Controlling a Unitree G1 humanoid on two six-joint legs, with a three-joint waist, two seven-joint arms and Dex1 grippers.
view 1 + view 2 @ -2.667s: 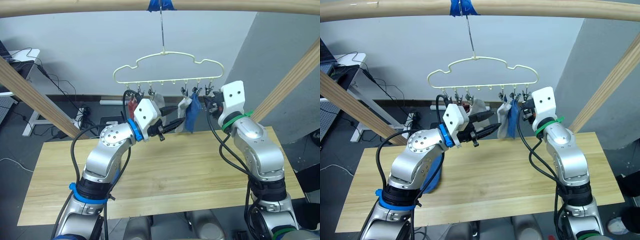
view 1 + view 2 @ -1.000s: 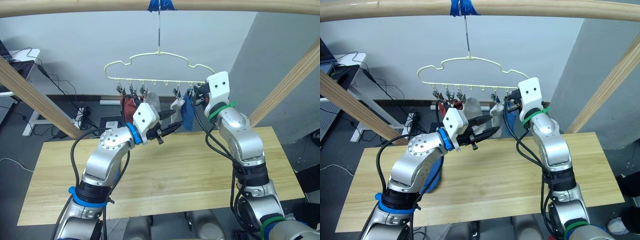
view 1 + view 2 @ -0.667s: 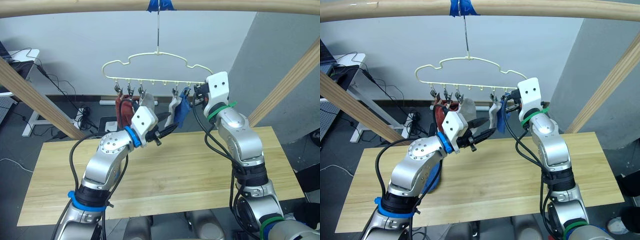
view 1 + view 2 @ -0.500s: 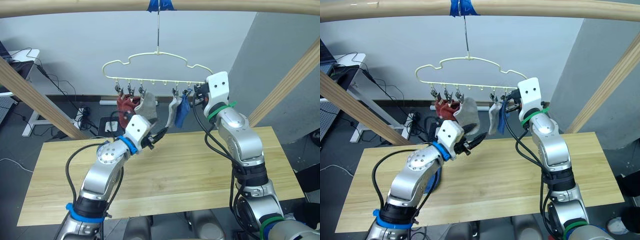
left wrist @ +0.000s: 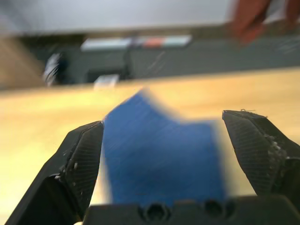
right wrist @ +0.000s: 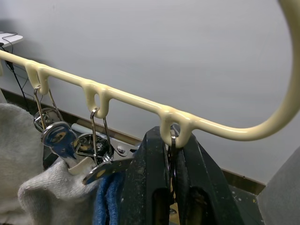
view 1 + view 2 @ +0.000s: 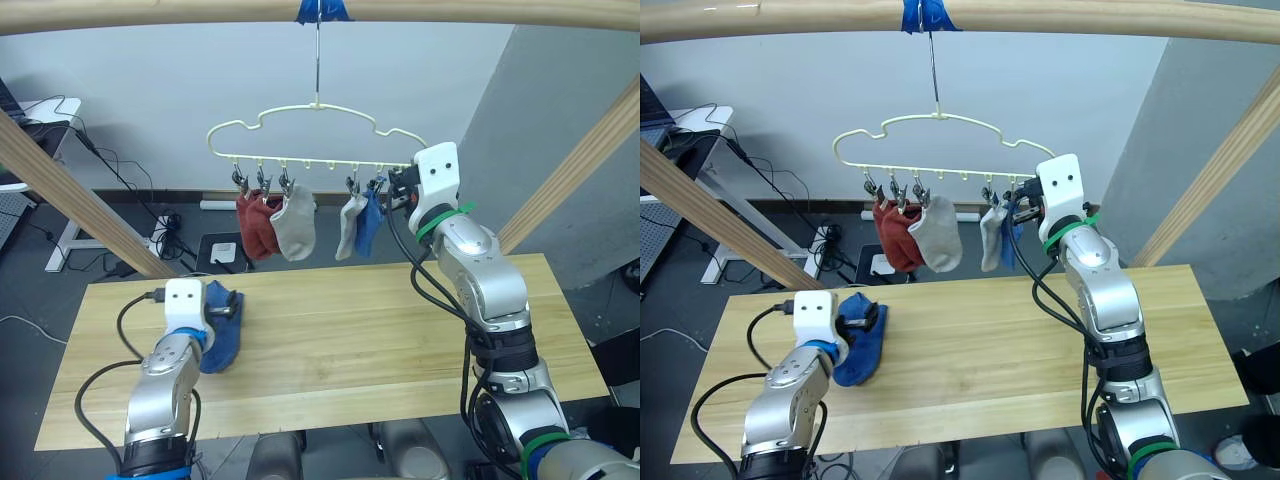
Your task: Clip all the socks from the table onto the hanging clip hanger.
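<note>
The pale yellow-green clip hanger (image 7: 318,135) hangs by its hook from the beam. Clipped to it are two rust red socks (image 7: 255,226), a grey sock (image 7: 296,226), another grey sock (image 7: 349,226) and a blue sock (image 7: 369,222). A second blue sock (image 7: 220,338) lies on the table (image 7: 400,340) at the left. My left gripper (image 5: 161,122) is low over that sock, open, one finger on each side of it. My right gripper (image 6: 171,161) is raised at the hanger's right end, shut on a silver clip (image 6: 171,140).
A round wooden beam with blue tape (image 7: 320,10) spans overhead. Slanted wooden posts stand at the left (image 7: 70,195) and right (image 7: 580,165). Behind the table are a grey wall, a desk and floor cables (image 7: 130,190).
My left arm has dropped from beside the hanging socks down to the table's left, over the blue sock. The right gripper first moved left with the hanger's end and has since held still.
</note>
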